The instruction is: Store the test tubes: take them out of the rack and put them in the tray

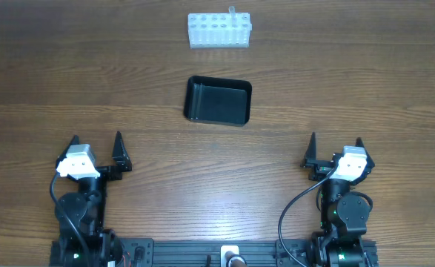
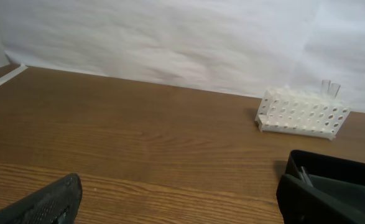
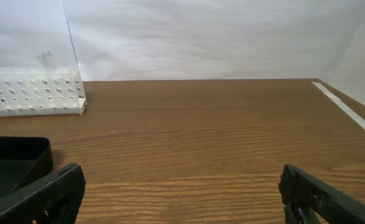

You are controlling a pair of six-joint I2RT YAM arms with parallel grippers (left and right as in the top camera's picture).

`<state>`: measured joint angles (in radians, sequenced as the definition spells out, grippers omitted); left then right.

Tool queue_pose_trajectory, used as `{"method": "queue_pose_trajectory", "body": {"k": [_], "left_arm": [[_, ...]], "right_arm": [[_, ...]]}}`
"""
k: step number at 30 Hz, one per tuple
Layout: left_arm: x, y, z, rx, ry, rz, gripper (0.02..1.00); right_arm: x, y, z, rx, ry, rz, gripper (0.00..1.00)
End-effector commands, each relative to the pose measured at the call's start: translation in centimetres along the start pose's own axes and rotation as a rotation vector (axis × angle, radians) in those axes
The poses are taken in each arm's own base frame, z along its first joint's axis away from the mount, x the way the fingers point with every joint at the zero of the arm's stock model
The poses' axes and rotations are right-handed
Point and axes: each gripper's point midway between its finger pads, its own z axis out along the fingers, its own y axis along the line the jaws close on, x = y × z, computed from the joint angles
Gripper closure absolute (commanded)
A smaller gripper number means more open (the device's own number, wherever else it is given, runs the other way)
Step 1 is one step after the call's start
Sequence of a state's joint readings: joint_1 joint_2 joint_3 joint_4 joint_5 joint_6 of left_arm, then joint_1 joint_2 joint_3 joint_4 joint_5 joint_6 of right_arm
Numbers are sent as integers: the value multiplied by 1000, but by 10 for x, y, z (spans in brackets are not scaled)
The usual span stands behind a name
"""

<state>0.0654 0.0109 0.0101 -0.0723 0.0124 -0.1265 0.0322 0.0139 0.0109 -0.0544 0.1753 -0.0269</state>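
**So: both grippers open, tubes in the rack's right end**

At the left of the wooden table (image 1: 365, 67), the left gripper (image 1: 96, 141) sits low near its base. Its black fingers are spread wide with nothing between them.

In the middle, far up the table, stands the white rack (image 1: 218, 31), a long block with rows of round holes in its top and side walls. At its right end, clear test tubes (image 1: 233, 12) stand upright; the left wrist view shows what look like two (image 2: 330, 88), thin-walled, see-through and rising above the rack's top.

Just nearer the arms, apart from the rack, lies the black tray (image 1: 195, 100), a rectangle with rounded corners. Whether anything lies in it I cannot tell.

At the right, the right gripper (image 1: 336, 141) is likewise spread open and holds nothing, well apart from rack and tray.
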Motion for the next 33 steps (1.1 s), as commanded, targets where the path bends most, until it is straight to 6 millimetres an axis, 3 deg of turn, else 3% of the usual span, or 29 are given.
{"method": "queue_pose_trajectory", "body": {"k": [1,18,22,26,33], "left_arm": [[2,-3,0,18,6,18,20],[2,-3,0,18,6,18,20],[2,-3,0,18,6,18,20],[2,-3,0,18,6,18,23],[2,-3,0,18,6,18,20]], "right_arm": [[2,-1,0,3,0,3,9],[2,-4,0,19,0,-8,7],[-1,3,-1,-23,1,-4,7],[-13,3,-7,-31,25,1,9],[-48,-7,-37,-10,158,-23,9]]}}
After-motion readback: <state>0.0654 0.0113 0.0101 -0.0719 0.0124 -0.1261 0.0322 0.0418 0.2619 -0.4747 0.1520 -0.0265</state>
